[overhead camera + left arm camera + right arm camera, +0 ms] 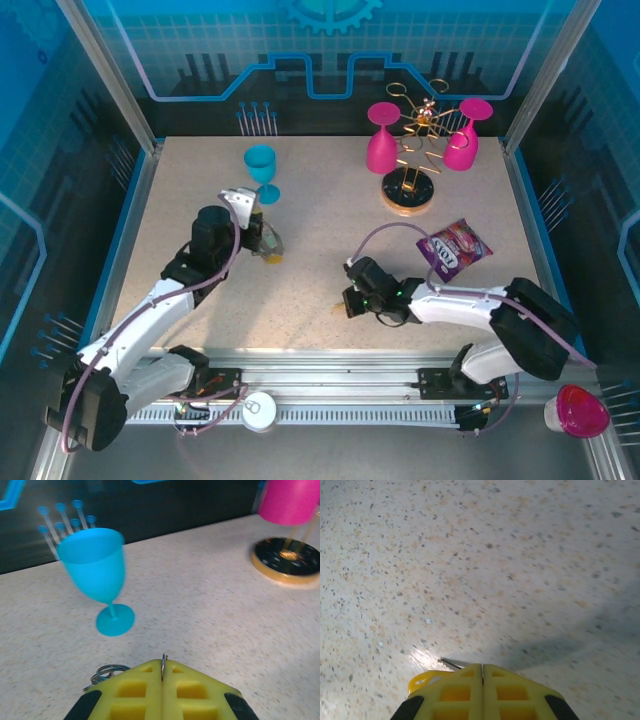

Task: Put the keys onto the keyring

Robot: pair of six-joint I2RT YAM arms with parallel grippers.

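Observation:
My left gripper (163, 666) is shut, and a thin metal edge of the keyring (163, 661) is pinched upright between its yellow pads. More grey wire coils (106, 672) stick out beside its left finger. From above, the left gripper (268, 240) sits left of the table's middle, just in front of the blue goblet. My right gripper (482, 667) is shut low over the table. The head of a yellow key (422, 682) pokes out under its left finger and a thin metal blade (450, 664) runs toward the seam. From above, the right gripper (350, 300) is near the front middle.
A blue goblet (262, 170) stands at the back left and appears close ahead of the left fingers (97, 572). A gold wire rack (410, 190) with two pink goblets stands at the back right. A candy bag (455, 250) lies to the right.

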